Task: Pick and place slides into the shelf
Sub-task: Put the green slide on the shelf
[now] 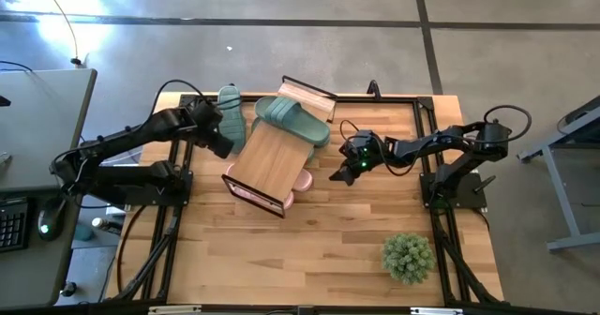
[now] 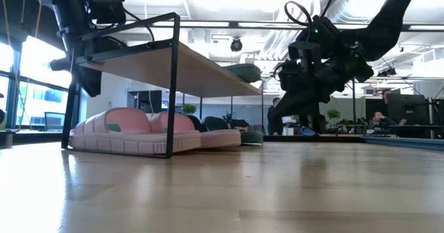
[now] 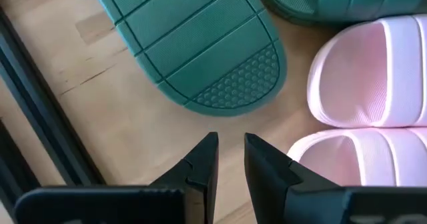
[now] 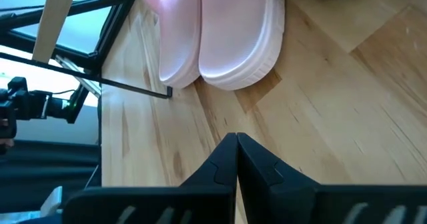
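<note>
Pale pink rubber slides [image 2: 132, 130] lie side by side under the small bamboo-topped wire shelf [image 1: 267, 156] on the wooden tabletop [image 1: 319, 249]. One sage green slide [image 1: 292, 118] rests on the shelf's far end; another [image 1: 231, 109] lies sole-up at its left. The left hand [image 1: 221, 142], slightly parted and empty, hovers near that one. The right hand [image 1: 341, 174], closed and empty, hangs right of the shelf.

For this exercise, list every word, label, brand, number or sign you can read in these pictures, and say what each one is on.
None can be read.
Green slide: its upturned sole shows only moulded ribs and dots, no lettering.
Pink slides: plain.
Shelf: bare wood top, no label.
</note>
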